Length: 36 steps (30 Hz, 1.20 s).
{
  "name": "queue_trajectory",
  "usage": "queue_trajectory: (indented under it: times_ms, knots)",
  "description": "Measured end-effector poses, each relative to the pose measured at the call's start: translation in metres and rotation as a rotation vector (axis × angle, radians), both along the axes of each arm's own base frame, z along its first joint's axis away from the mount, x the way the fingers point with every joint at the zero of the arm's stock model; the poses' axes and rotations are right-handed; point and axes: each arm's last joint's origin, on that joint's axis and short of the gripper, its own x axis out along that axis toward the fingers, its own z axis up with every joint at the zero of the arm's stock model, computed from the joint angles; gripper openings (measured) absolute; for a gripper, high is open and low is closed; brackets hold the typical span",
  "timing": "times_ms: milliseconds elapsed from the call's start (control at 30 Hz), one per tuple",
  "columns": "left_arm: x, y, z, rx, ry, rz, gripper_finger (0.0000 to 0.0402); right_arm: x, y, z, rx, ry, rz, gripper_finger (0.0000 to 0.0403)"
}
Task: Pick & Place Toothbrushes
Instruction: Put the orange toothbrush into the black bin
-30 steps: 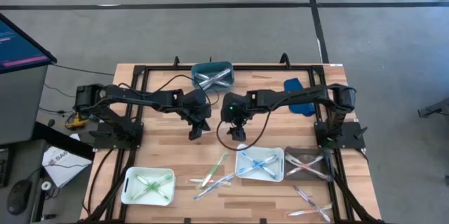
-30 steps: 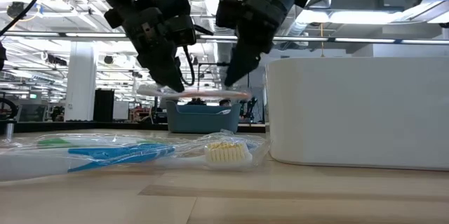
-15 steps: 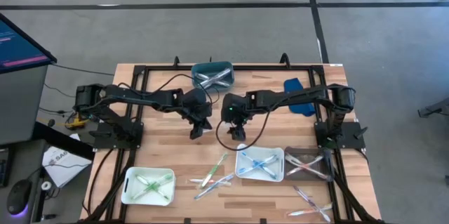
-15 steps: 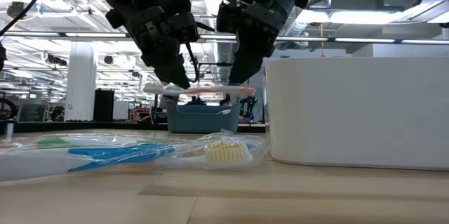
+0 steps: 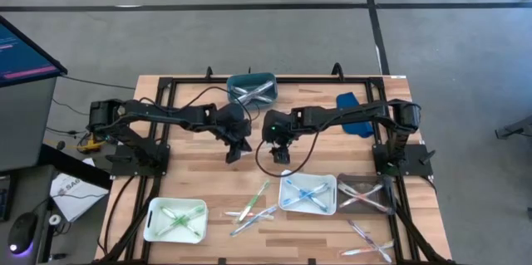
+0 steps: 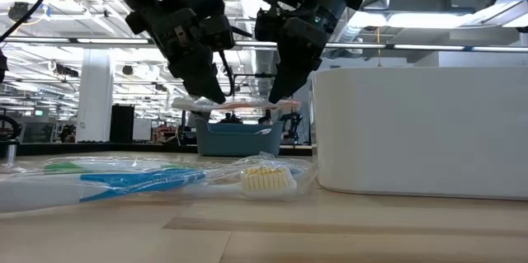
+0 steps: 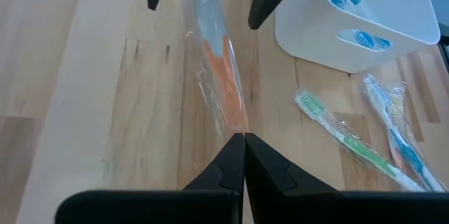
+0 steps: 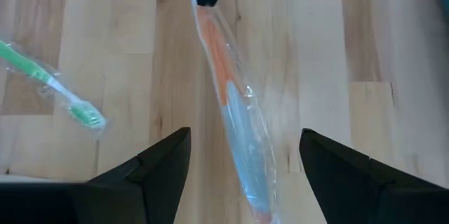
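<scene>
We see left gripper [image 7: 242, 137] clenched on wrapped brush [image 7: 217, 69]; its free end runs between right gripper [image 8: 245, 147] spread fingers, not yet grasped.

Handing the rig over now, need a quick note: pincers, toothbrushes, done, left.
Left pincer: shut on a wrapped orange toothbrush, held above mid-table.
Right pincer: open, straddling its far end, not gripping.
Done: brushes lie in the teal bin, the green-brush tray, the blue-brush tray and the dark brown tray.
Left: loose toothbrushes on the front of the table.
</scene>
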Motion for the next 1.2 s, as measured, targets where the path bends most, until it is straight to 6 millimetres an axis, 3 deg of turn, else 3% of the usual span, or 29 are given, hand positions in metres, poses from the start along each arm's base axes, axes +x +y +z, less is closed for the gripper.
queue_trajectory:
  times_ms: [133,500,1200]
  knots:
    - [-0.0005,0.0024,0.0001,0.0,0.0,0.008,0.0001,-0.0001,0.0,0.0,0.0,0.001,0.0,0.0248]
    - [-0.0006,0.0052,0.0006,0.002,-0.007,0.016,0.0001,-0.0013,-0.0054,-0.0007,0.001,0.012,-0.014,0.0164]
    - [0.0002,0.0067,0.0016,0.001,-0.027,0.009,0.0001,-0.0027,-0.005,-0.0015,0.017,0.027,-0.03,0.0043]
